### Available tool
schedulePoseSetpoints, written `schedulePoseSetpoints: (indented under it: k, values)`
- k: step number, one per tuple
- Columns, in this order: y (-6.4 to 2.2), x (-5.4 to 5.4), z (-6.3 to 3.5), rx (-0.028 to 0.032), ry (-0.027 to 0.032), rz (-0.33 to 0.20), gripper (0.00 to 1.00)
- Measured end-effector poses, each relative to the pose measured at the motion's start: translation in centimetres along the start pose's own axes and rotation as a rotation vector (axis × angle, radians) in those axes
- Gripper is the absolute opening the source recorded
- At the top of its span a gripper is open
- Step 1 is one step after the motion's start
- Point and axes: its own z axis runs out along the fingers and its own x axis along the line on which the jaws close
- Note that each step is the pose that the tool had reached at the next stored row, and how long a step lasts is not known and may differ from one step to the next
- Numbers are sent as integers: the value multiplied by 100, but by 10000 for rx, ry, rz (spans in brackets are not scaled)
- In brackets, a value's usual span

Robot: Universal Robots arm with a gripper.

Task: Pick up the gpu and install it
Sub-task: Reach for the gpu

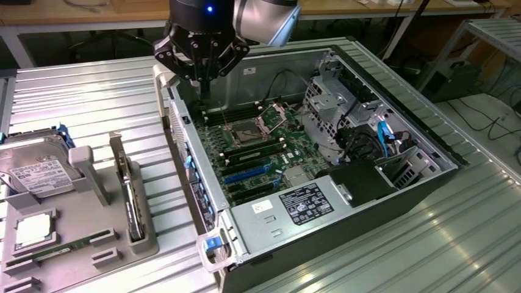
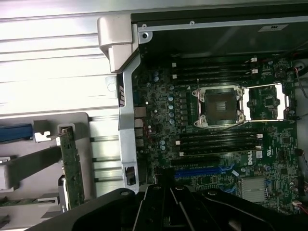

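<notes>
Gripper (image 1: 202,80) pressed together, empty, above case (image 1: 382,226). Gpu (image 1: 132,204) on edge in tray (image 1: 153,243), well apart. Likely light, stiff, fragile: pinch bare top edge.

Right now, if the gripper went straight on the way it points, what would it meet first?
Below the gripper, most likely the motherboard in the open computer case, close to its rear wall. Nothing shows between them, though depth is unclear.
</notes>
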Motion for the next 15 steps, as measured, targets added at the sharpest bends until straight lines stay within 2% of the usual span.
schedulePoseSetpoints:
  k: [15]
  values:
    - [-17, 97, -3, 1, 13, 1, 11]
